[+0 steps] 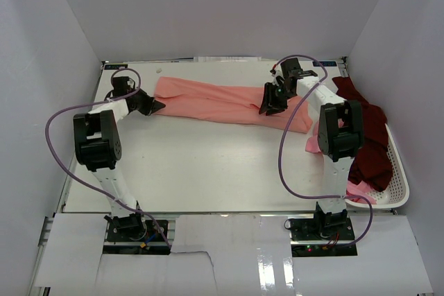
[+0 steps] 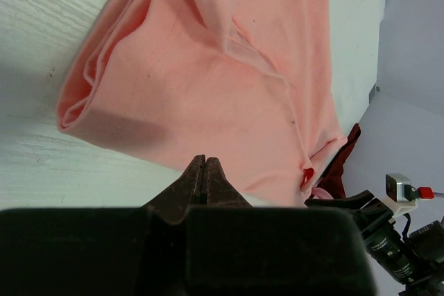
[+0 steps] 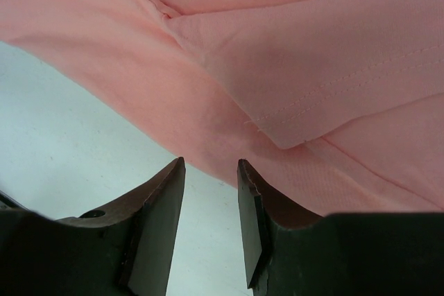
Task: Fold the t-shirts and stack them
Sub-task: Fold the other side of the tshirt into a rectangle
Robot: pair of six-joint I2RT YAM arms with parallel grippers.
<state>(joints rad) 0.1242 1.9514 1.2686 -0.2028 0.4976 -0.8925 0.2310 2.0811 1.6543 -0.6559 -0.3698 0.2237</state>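
A salmon-pink t-shirt (image 1: 222,102) lies bunched in a long band across the far half of the table. My left gripper (image 1: 159,107) is shut just off the band's left end, with no cloth between its tips. In the left wrist view the shut gripper (image 2: 205,162) sits at the near edge of the salmon-pink t-shirt (image 2: 208,81). My right gripper (image 1: 270,107) hovers open at the band's near edge towards its right end. The right wrist view has the open gripper (image 3: 211,166) just short of the shirt's edge (image 3: 277,53), with bare table between the jaws.
A white slotted basket (image 1: 399,171) at the right edge holds a dark maroon shirt (image 1: 364,136) and lighter pink cloth (image 1: 361,188). More pink cloth (image 1: 312,145) shows beside the right arm. White walls close in the table on three sides.
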